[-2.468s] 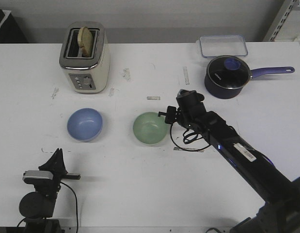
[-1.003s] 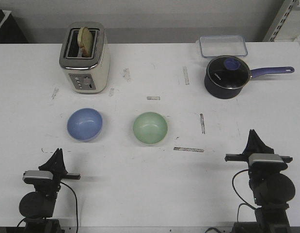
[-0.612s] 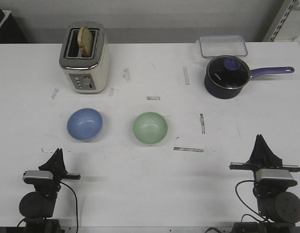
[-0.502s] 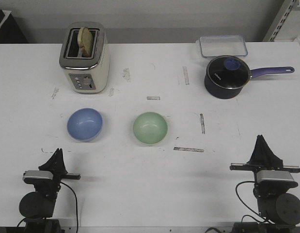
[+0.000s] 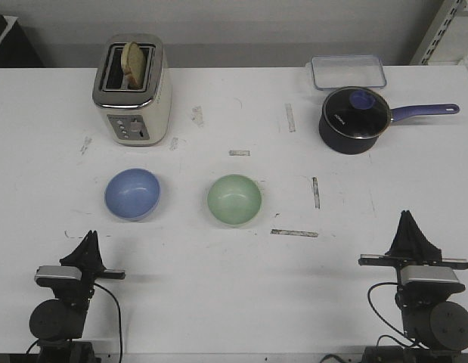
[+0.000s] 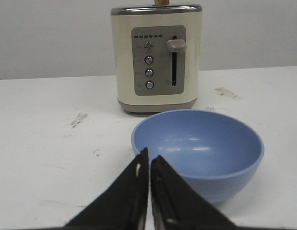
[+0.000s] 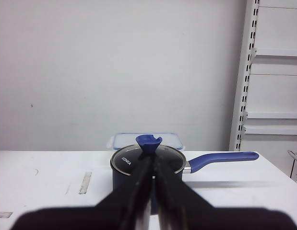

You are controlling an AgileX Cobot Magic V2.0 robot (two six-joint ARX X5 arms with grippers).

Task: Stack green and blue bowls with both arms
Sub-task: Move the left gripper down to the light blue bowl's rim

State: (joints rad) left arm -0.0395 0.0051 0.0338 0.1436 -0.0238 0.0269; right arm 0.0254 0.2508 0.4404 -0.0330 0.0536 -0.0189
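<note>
Table (image 5: 218,302) white, scuffed (tape bits); grey wall behind; L pincer (image 6: 149,158) & R pincer (image 7: 153,168) both pinched closed, empty.

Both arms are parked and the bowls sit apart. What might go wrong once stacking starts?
1. The left gripper looks shut and points at the blue bowl; unopened, it would likely shove the bowl toward the toaster.
2. The green bowl lies well away from the right gripper, so a long reach is needed.
3. Both bowls look glossy, so a rim pinch might slip.

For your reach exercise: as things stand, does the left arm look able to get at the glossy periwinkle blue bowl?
Probably yes: the glossy periwinkle blue bowl sits straight ahead of the left arm's tool, with only bare white table between them.
</note>
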